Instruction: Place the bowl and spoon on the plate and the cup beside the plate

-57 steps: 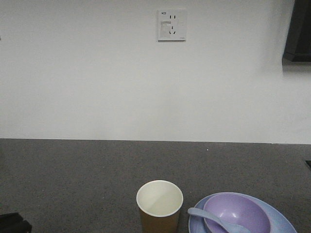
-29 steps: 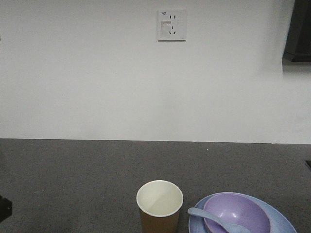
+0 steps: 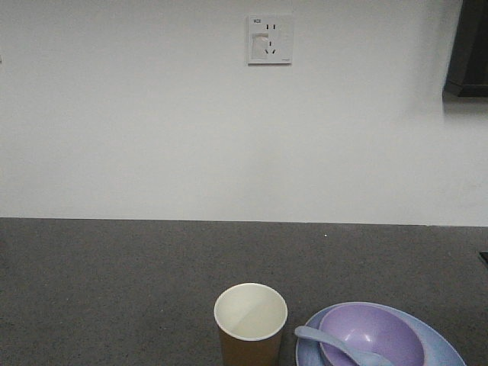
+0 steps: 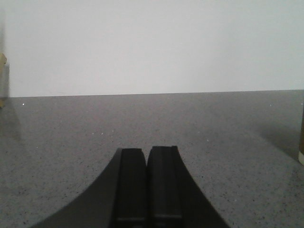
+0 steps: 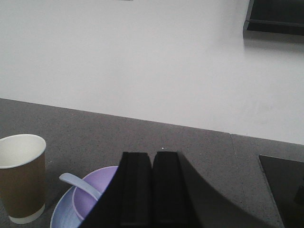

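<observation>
Both pincers closed on nothing; the setting looks finished.

Left gripper (image 4: 148, 152) has its jaws pressed together with nothing between them, low over bare grey countertop (image 4: 71, 137); the right gripper (image 5: 152, 156) is likewise closed and holding nothing, held high and back from the plate. From left to right in the front view: the cup (image 3: 250, 320) stands upright just beside the plate (image 3: 446, 347), near its left rim though I cannot tell if they touch; the bowl (image 3: 381, 332) sits on the plate, and the spoon (image 3: 328, 343) leans in the bowl with its handle over the left rim. By my judgement every item is placed, so the next move calls only for parking the arms clear without brushing the cup.
</observation>
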You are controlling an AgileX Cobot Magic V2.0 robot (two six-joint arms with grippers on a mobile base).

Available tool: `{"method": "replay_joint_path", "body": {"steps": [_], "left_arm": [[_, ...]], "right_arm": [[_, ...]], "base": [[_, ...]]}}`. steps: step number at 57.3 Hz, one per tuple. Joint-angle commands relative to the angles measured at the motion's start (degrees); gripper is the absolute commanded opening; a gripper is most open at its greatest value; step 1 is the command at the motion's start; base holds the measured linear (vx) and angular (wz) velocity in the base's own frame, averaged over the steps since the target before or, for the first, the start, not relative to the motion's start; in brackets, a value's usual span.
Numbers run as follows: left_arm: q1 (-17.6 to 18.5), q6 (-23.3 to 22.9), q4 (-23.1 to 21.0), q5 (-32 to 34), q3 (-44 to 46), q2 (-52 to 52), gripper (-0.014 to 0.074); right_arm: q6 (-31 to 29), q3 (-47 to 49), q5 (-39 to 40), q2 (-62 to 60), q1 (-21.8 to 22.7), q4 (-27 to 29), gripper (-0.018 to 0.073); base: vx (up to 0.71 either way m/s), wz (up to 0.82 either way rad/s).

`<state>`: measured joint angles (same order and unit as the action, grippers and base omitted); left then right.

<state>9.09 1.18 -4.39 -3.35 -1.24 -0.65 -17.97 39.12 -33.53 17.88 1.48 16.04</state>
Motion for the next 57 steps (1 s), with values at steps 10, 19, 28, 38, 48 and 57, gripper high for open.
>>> {"method": "replay_joint_path", "body": {"steps": [10,19,28,38,48,57], "left_arm": [[-0.2,0.2,-0.7,2.1,1.2,2.1,-0.0003],[-0.2,0.2,-0.7,2.1,1.2,2.1,-0.0003],[-0.2,0.2,-0.7,2.1,1.2,2.1,-0.0003],[-0.2,0.2,-0.7,2.1,1.2,2.1,-0.0003],[-0.2,0.2,-0.7,2.1,1.2,2.1,-0.0003],[-0.2,0.2,-0.7,2.1,1.2,2.1,-0.0003]], "right_arm": [[-0.4,1.5,4.2,0.6,0.4,0.4,-0.0008],[-0.4,1.5,4.2,0.6,0.4,0.4,-0.0008],[-0.4,1.5,4.2,0.6,0.4,0.4,-0.0008],[-0.4,1.5,4.2,0.6,0.4,0.4,-0.0008],[-0.4,1.5,4.2,0.8,0.4,-0.4,-0.0008],[7.8,-0.4,5.8,0.7,0.4,-9.0,-0.0008]], "base": [[0.0,0.0],[0.0,0.0],[0.0,0.0],[0.0,0.0],[0.0,0.0],[0.0,0.0]]}}
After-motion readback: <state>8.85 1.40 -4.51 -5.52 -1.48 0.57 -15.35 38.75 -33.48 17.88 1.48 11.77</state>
